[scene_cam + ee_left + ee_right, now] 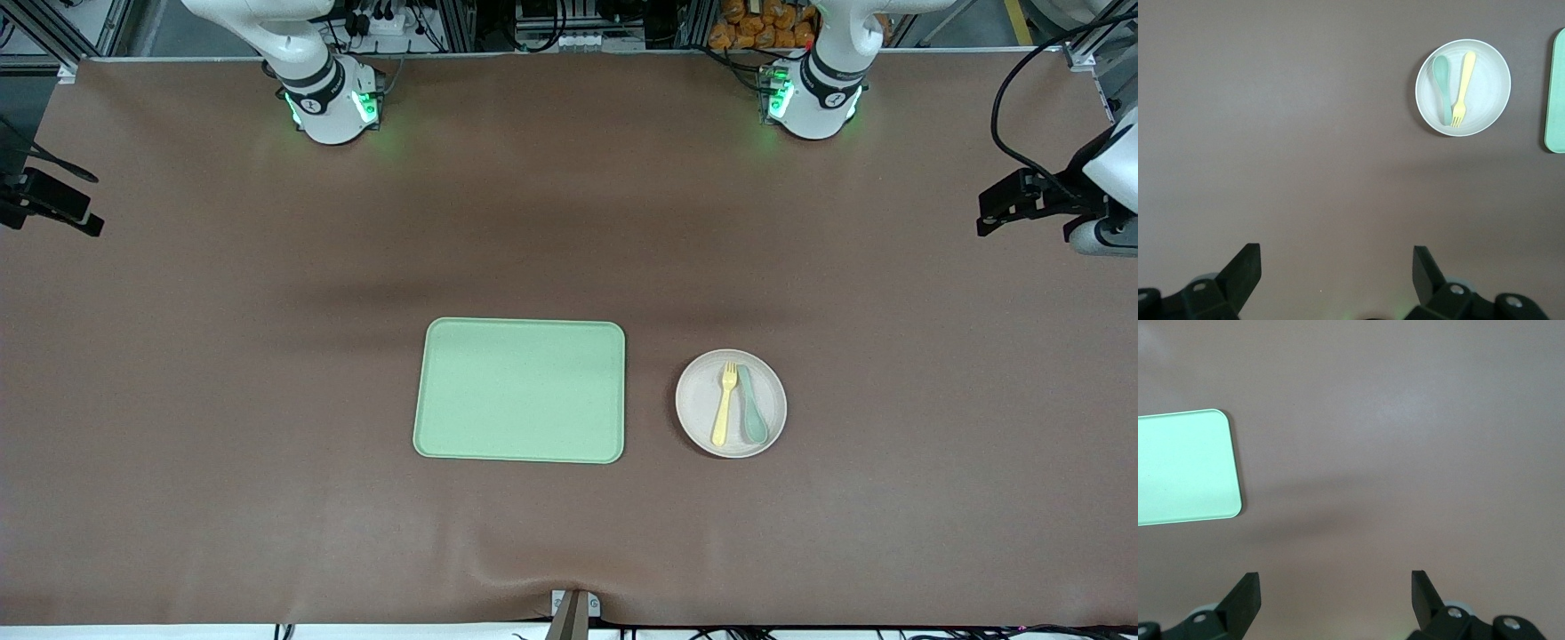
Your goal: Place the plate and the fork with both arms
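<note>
Step in hand: start of the task. Neither arm touches anything, and nothing lies on the tray [519, 391].

The tray, a rectangular light-green one, serves as the landmark. It lies flat on the brown worktop [222, 356].

The plate [698, 422] lies beside the tray, toward the left arm's end of the worktop, apart from the tray's edge. The yellow fork [725, 404] lies in the plate, tines pointing toward the robots' bases. A grey-green spoon [754, 412] lies in the plate just beside the fork, on the side away from the tray.

The left tool [1337, 270] hangs high over bare worktop, well apart from the plate, fingers spread wide and empty. The right tool [1335, 590] hangs high over bare worktop near a corner of the tray, fingers likewise spread wide and empty.

Judgement on the next move: the tray is probably the destination. The left arm stands closer to the plate and should descend to its raised rim. The fork needs a narrow pinch across its handle. The spoon lies close alongside, so a finger may catch it.
</note>
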You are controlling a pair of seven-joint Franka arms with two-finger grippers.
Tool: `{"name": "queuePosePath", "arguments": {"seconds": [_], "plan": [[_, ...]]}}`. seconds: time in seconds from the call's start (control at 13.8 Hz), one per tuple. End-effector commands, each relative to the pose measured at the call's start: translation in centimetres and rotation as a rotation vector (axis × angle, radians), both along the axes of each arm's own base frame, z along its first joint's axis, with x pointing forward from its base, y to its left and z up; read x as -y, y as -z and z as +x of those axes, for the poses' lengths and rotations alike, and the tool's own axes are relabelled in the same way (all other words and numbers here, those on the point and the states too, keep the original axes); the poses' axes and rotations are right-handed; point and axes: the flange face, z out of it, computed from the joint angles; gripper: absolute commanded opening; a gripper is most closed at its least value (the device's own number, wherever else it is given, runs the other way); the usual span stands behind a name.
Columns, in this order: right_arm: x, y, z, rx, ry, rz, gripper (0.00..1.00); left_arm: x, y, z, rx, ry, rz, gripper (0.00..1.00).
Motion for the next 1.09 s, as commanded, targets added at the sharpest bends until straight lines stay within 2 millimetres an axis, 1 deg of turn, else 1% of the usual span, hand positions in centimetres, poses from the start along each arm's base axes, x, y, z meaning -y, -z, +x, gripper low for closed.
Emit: {"name": "queuePosePath", "arguments": {"seconds": [0.0,0.22,0.51,0.58,0.65,0.8,0.87,1.01], "plan": [[-0.1,-0.5,0.1,0.012,0.020,0.018,1.00,0.1,-0.2,-0.1,0.002,-0.015,-0.013,1.00],[-0.1,-0.5,0.3,0.017,0.020,0.020,1.00,0.1,0.1,0.1,-0.002,-0.011,-0.011,1.00],[-0.7,-0.6,0.5,0.030,0.010,0.020,1.00,0.0,0.3,0.2,-0.008,-0.011,-0.005,1.00],[-0.8,-0.7,0.5,0.034,0.008,0.019,1.00,-0.2,0.1,0.1,-0.005,-0.013,-0.005,1.00],[-1.0,-0.7,0.4,0.034,0.005,0.020,1.00,-0.4,0.3,0.3,-0.009,-0.017,-0.005,1.00],[-1.5,-0.7,0.5,0.033,-0.004,0.020,1.00,-0.3,1.7,1.1,-0.031,-0.019,-0.004,1.00],[-1.7,-0.8,0.4,0.033,-0.009,0.020,1.00,-0.4,1.9,1.3,-0.031,-0.022,-0.001,1.00],[-1.7,-0.8,0.4,0.032,-0.009,0.020,1.00,-0.2,4.0,2.7,-0.044,-0.020,-0.001,1.00]]}}
